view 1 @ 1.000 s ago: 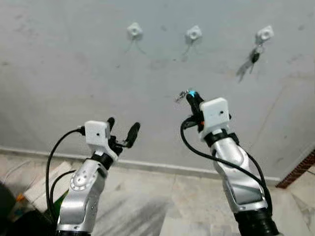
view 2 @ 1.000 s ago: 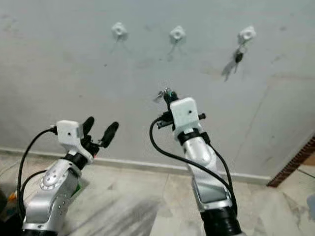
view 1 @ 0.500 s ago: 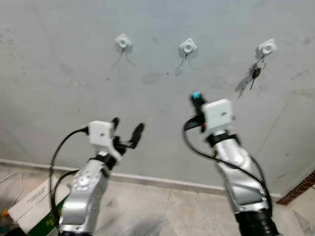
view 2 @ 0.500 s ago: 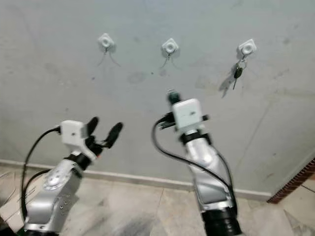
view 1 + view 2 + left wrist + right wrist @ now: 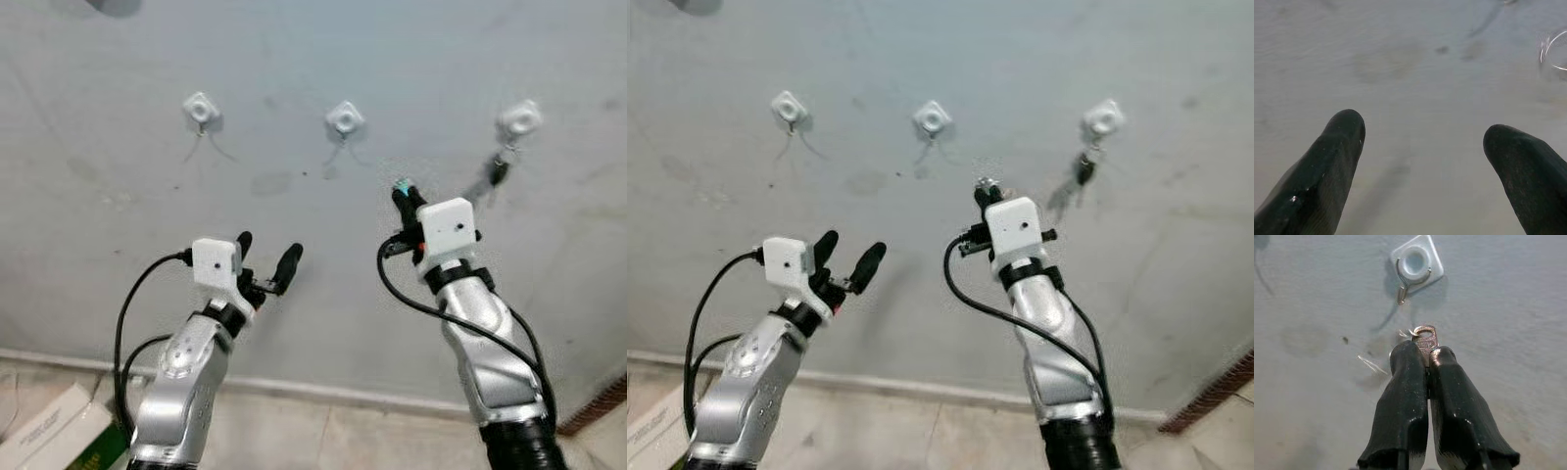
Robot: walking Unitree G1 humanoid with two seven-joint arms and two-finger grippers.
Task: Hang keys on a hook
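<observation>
Most of the small brass-coloured key (image 5: 1425,339) is buried between the right hand's (image 5: 1427,357) two black fingers — just its holed head and a sliver of thin wire ring poke out. The dark bunch of keys (image 5: 497,174) on the rightmost white wall hook (image 5: 518,119) is blurred, perhaps two keys. A white cardboard box (image 5: 49,437) is cut off at the floor corner.

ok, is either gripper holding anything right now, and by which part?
The right gripper pinches a key by its blade, the holed head sticking out toward the middle hook. The left gripper is open, holding nothing.
</observation>
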